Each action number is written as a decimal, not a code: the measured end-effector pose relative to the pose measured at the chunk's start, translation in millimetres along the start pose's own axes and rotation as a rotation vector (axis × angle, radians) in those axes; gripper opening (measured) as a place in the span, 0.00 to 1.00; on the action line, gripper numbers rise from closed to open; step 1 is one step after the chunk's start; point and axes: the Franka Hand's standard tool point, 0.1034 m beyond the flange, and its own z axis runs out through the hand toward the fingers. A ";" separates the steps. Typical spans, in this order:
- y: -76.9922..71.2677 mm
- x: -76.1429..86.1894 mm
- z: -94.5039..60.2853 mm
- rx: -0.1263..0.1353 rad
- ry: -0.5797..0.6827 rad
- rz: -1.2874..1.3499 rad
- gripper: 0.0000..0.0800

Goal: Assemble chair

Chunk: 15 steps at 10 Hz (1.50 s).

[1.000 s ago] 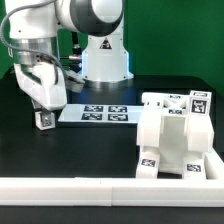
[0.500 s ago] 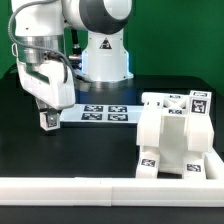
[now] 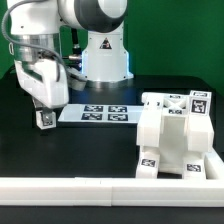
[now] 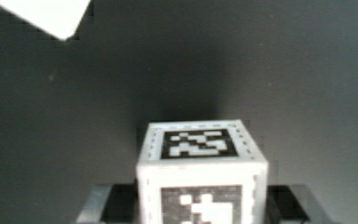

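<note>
You have the black table (image 3: pixel 90 150) as your ground, and every place below is given from the marker board (image 3: pixel 95 112), the flat white strip of tags lying near the table's middle. Behind the board stands the arm's white base (image 3: pixel 105 55), and the arm (image 3: pixel 50 40) itself bends over toward the exterior view's left of the board. In front of the board, along the near edge of the table, runs a long low white rail (image 3: pixel 100 187).

To the exterior view's right of the board, and nearer the rail, you see the part-built chair (image 3: pixel 175 135): a blocky white body with tags on its top and lower faces, sitting on the table against the rail.

Just off the board's end on the exterior view's left, the gripper (image 3: pixel 43 113) hangs low over the table, clamped on a small white post (image 3: pixel 44 119) with tags on its faces. The wrist view shows you that post (image 4: pixel 201 165) between the two dark fingers (image 4: pixel 108 203), one on each side of it. You cannot tell whether the post's foot touches the table.
</note>
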 end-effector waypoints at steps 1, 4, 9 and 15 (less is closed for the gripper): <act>0.1 -0.1 0.1 0.000 0.000 -0.078 0.36; 1.4 1.1 0.2 0.000 0.000 -0.162 0.36; -4.9 -3.4 -0.5 0.023 -0.013 0.515 0.36; -7.4 -9.2 2.8 0.009 -0.041 1.119 0.36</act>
